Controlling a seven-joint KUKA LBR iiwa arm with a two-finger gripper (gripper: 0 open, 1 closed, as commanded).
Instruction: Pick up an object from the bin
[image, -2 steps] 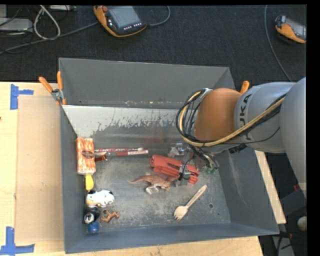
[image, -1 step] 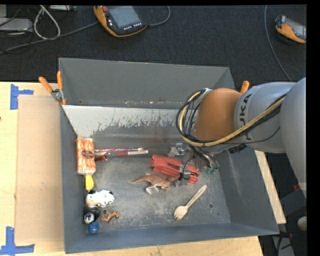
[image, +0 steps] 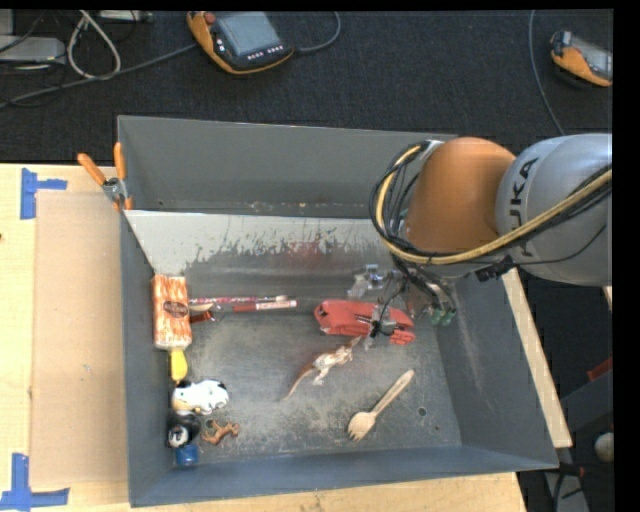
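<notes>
Gripper (image: 383, 322) sat at right end of red plastic piece (image: 345, 317), middle of bin (image: 250, 165). I could not tell whether clenched or released. Wooden spoon (image: 380, 404) lay nearer.

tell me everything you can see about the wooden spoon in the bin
The wooden spoon is pale and slim and looks like plain, unpainted wood, all in one piece. It lies flat on the grey bin floor, in the near right part. It is set on a slant: the wider bowl end points toward the near left and the narrow handle toward the far right. It looks whole and clean. Nothing touches it except the floor. The closest thing, a red plastic piece, lies just beyond the handle's far end.
</notes>
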